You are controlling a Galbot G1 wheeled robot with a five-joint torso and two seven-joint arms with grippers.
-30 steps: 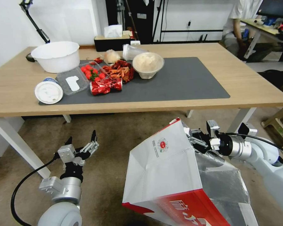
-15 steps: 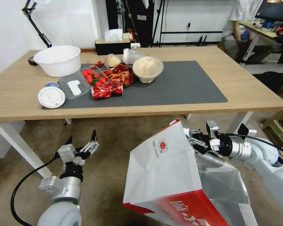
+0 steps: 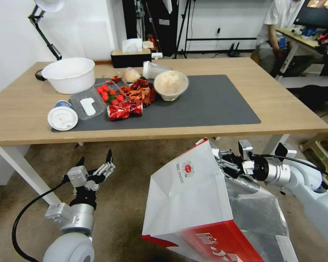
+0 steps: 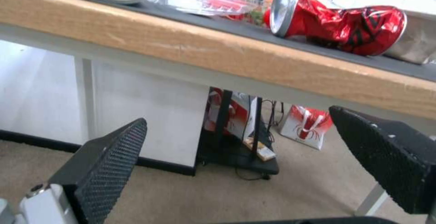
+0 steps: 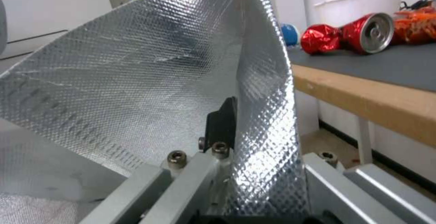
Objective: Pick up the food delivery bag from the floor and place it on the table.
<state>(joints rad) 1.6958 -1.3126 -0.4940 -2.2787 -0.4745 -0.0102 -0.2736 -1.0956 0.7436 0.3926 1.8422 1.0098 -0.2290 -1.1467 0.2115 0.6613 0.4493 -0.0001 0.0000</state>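
The food delivery bag (image 3: 187,196) is a big white paper bag with a red band, a small round red logo and silver foil lining (image 5: 136,80). It hangs tilted in front of the table's (image 3: 280,109) front edge, over the floor (image 3: 127,174). Its bottom runs out of the head view. My right gripper (image 3: 219,160) is shut on the bag's upper rim, and the right wrist view shows the foil wall pinched in my right gripper (image 5: 240,121). My left gripper (image 3: 94,160) stands open and empty, low, to the left of the bag and below the table edge (image 4: 227,53).
On the table's dark mat (image 3: 207,102) lie a crushed red can (image 3: 124,110), a tray of tomatoes (image 3: 109,94), red wrappers, a filled bowl and a lidded cup (image 3: 62,117); a white bowl stands beside the mat. A white table leg (image 3: 25,174) stands left of my left arm.
The whole head picture has shifted: the table now sits lower and more of the room behind shows, so the camera moved. The bag and both grippers keep their places in the picture.
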